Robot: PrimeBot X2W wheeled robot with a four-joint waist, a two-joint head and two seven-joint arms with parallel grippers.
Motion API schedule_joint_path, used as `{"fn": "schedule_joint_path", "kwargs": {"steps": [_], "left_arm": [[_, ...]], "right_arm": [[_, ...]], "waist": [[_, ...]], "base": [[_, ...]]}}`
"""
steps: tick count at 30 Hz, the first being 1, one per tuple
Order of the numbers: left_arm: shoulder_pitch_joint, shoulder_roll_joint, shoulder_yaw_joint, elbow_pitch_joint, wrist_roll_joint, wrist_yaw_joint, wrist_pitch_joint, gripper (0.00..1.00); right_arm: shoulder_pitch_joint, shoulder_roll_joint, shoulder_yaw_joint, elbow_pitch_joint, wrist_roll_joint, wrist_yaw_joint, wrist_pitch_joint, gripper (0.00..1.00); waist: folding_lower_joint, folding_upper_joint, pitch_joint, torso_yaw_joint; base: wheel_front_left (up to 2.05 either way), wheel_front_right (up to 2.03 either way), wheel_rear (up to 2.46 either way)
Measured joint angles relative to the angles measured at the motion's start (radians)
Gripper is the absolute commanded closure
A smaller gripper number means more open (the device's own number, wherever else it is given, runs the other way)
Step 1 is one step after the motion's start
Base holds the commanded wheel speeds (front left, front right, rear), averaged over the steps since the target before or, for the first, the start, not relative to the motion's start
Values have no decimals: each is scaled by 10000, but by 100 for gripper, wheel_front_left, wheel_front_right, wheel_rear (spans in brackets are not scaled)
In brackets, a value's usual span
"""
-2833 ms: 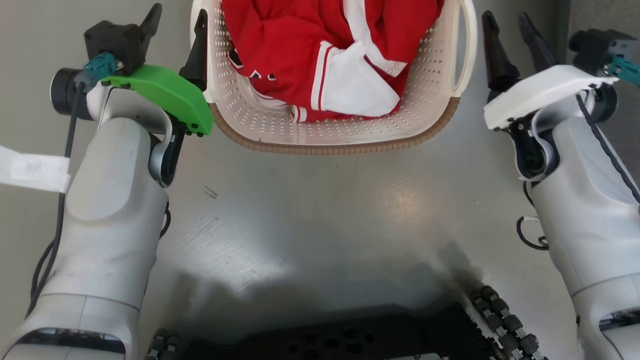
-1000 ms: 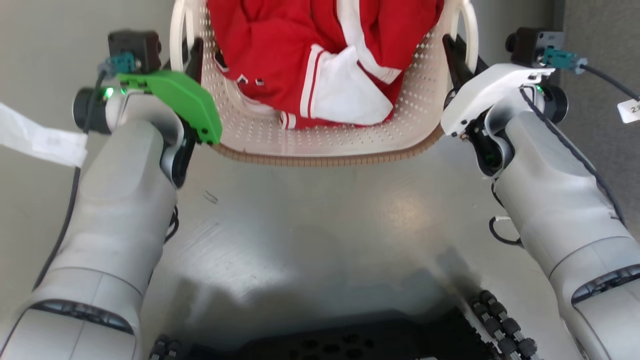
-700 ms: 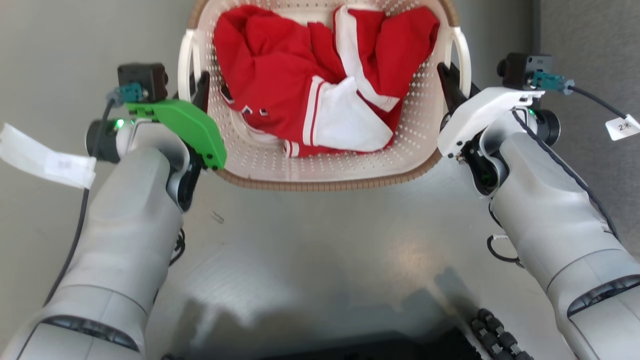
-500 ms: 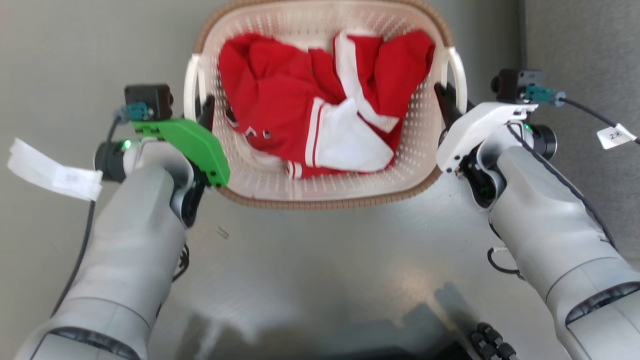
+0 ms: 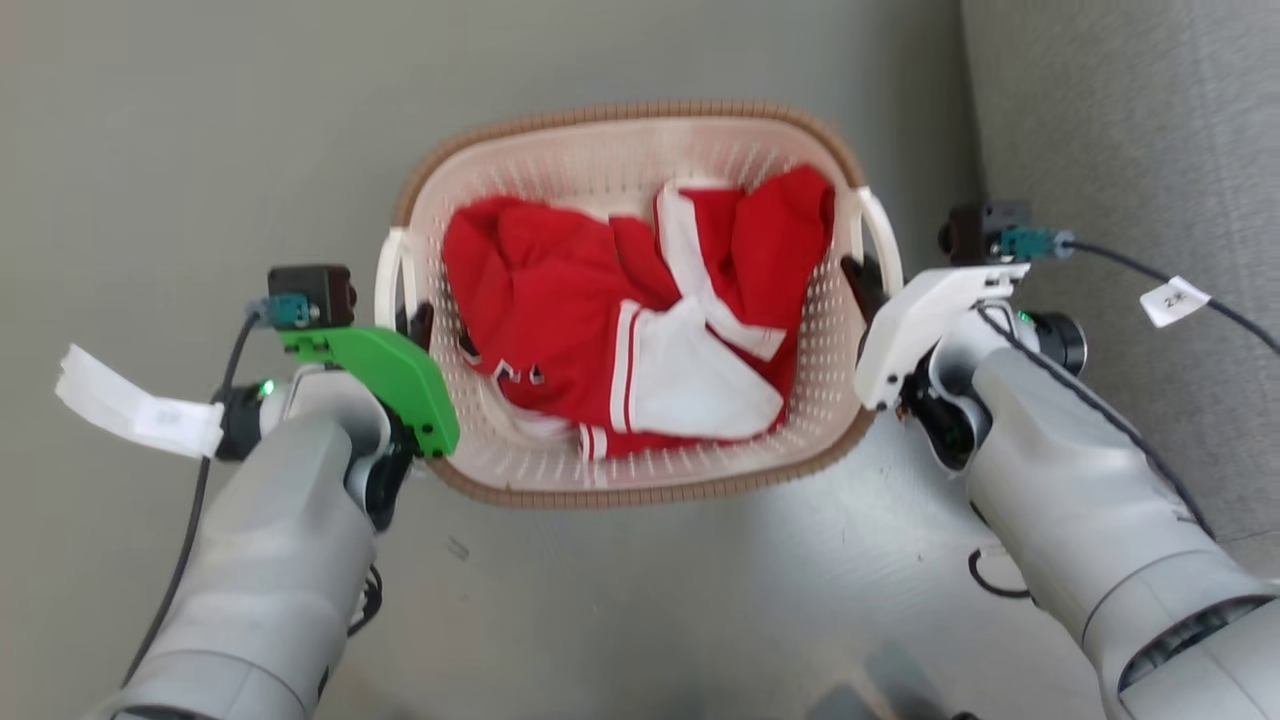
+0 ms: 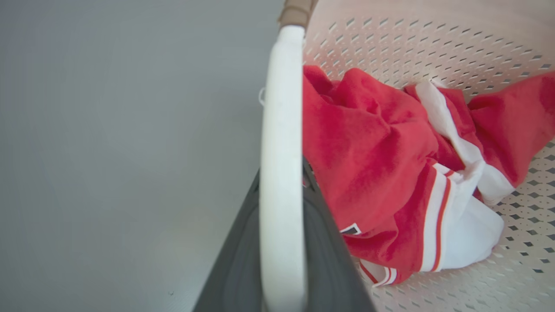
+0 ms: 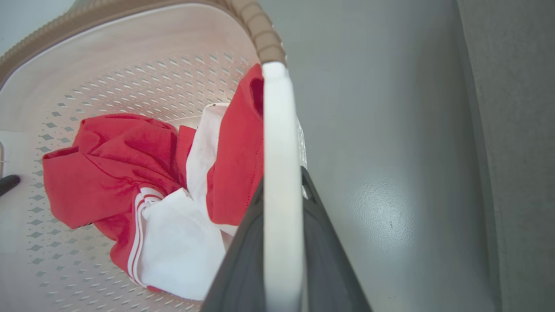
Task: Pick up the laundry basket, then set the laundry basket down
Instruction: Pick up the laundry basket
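Observation:
The laundry basket [image 5: 640,108] is cream-white and perforated, with a brown rim, and holds a crumpled red-and-white garment [image 5: 630,330]. My left gripper [image 5: 405,315] is shut on the basket's left loop handle [image 5: 388,275]. My right gripper [image 5: 875,278] is shut on the right loop handle [image 5: 888,232]. In the left wrist view the white handle [image 6: 282,86] runs up between the dark fingers [image 6: 236,268] of the left gripper [image 6: 282,171]. The right wrist view shows the other handle [image 7: 277,95] clamped the same way in the right gripper [image 7: 282,175]. Whether the basket's bottom touches the floor, I cannot tell.
Smooth grey floor [image 5: 200,150] surrounds the basket. A grey sofa stands just right of the right arm. Paper tags hang from the left arm's cable [image 5: 140,412] and the right arm's cable [image 5: 1172,297].
Both grippers moved in from beside the basket and shut on its side handles. The head camera has since swung forward, so the whole basket shows and the robot's base has left view.

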State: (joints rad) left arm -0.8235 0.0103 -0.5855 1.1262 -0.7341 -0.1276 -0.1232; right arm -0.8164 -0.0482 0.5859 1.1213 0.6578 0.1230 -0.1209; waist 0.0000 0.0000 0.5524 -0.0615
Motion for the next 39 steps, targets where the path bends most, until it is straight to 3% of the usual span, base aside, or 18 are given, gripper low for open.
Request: {"fn": "schedule_joint_path", "kwargs": {"steps": [27, 39], "left_arm": [[2445, -25, -731, 368, -1342, -13, 1244, 100], [2464, 0, -882, 414, -1611, -12, 1415, 100]], "right_arm": [[2361, 21, 1354, -58, 1358, -17, 1733, 100], [2363, -50, 1653, -169, 1534, -31, 1981, 100]], "waist": [[-1, 0, -3576, -226], [-1, 0, -4265, -290]], "base": [[0, 0, 0], [0, 0, 0]]}}
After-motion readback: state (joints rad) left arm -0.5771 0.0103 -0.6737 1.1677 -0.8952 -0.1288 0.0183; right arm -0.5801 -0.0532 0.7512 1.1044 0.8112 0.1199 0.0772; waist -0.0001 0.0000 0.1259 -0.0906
